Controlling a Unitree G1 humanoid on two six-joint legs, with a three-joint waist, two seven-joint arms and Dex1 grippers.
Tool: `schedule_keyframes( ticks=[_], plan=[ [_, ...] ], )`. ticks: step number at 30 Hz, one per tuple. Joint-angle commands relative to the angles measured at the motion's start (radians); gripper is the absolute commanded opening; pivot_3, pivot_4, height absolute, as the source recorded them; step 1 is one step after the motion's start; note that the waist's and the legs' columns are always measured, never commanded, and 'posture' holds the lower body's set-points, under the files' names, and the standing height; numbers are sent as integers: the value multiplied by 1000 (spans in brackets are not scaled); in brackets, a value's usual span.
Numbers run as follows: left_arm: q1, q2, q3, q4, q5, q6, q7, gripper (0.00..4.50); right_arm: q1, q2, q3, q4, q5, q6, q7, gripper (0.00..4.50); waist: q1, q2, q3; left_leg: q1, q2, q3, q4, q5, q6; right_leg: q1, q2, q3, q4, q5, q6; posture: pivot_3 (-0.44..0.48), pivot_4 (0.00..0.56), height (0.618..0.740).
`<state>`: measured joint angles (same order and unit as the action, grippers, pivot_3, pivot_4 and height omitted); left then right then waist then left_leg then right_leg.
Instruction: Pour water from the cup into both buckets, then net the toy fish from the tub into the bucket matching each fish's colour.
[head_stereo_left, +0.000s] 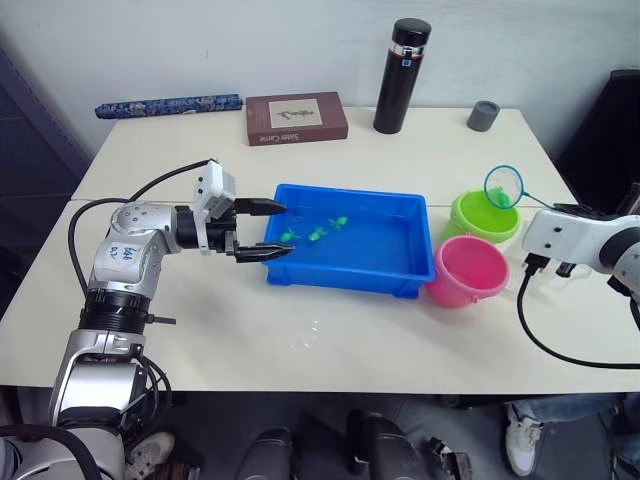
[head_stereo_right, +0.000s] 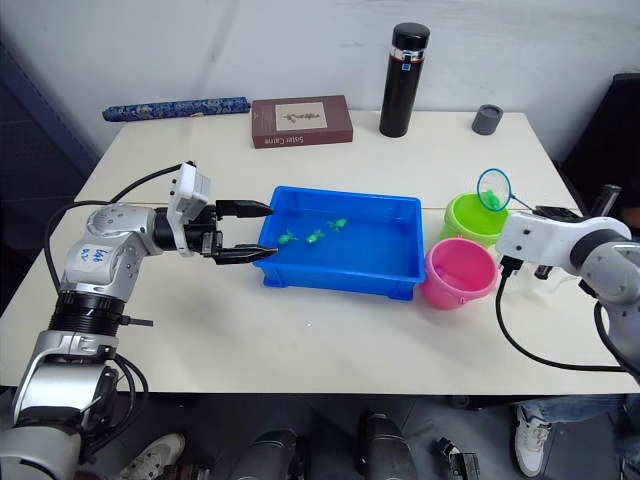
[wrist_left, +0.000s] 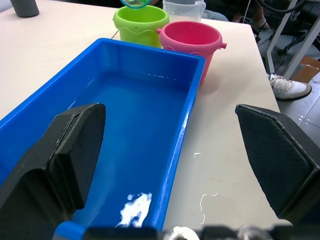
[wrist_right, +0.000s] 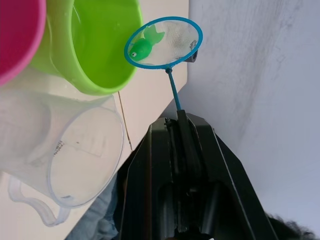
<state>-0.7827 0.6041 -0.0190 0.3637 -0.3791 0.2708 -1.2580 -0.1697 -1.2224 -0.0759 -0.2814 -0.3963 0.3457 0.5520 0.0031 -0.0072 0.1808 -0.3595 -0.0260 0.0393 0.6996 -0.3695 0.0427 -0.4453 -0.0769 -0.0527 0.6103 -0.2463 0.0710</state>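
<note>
My right fingers (wrist_right: 176, 131) clamp the net (wrist_right: 164, 42), green fish (wrist_right: 143, 46) inside, above the green bucket (head_stereo_left: 484, 215) beside the pink bucket (head_stereo_left: 467, 269) and cup (wrist_right: 60, 155), while my left fingers (head_stereo_left: 262, 230) gape wide at the tub (head_stereo_left: 345, 275).

An office or lab room: a pale work table (head_stereo_left: 300, 350) against a plain white wall (head_stereo_left: 250, 40) (onlookers' shoes (head_stereo_left: 525, 440) beneath the table edge).

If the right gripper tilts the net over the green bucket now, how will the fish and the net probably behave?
The green fish lies loose in the net, so it would probably slide out easily. It looks small, so likely light. The net's handle is thin, so it may flex a little in the right gripper, held above the green bucket.
</note>
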Motion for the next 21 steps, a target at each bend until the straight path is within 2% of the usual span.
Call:
schedule_keyframes(
  ticks=[1, 13, 16, 21],
  plan=[
    [-6, 10, 15, -33, 0, -3, -2, 4483, 7, -30, -9, 6, -75, -55, -9, 0, 0, 0, 0, 0, 0, 0, 0, 0, 0, 0, 0, 0, 0, 0, 0, 0, 150, 740],
    [-3, 13, 15, -36, -1, -1, -4, 4483, 37, -4, -51, 14, -186, -149, -20, 0, -1, 0, 0, 0, 0, 0, 0, 0, -1, 0, 0, 0, 1, 0, 0, 0, 150, 740],
    [-1, 17, 22, -39, -5, 0, -2, 4483, 28, 38, -95, -23, -129, -126, 13, 0, -1, 0, 0, 0, 0, 0, 0, 0, -1, 0, 1, 0, 1, 0, 0, 0, 150, 740],
    [21, 53, 72, -51, -20, 21, 29, 4483, -119, 188, -183, -171, 118, 139, 162, 0, -8, 0, 0, 1, 1, 0, 1, 1, -1, 0, 2, 0, 2, 0, 0, 0, 150, 740]
  ],
)
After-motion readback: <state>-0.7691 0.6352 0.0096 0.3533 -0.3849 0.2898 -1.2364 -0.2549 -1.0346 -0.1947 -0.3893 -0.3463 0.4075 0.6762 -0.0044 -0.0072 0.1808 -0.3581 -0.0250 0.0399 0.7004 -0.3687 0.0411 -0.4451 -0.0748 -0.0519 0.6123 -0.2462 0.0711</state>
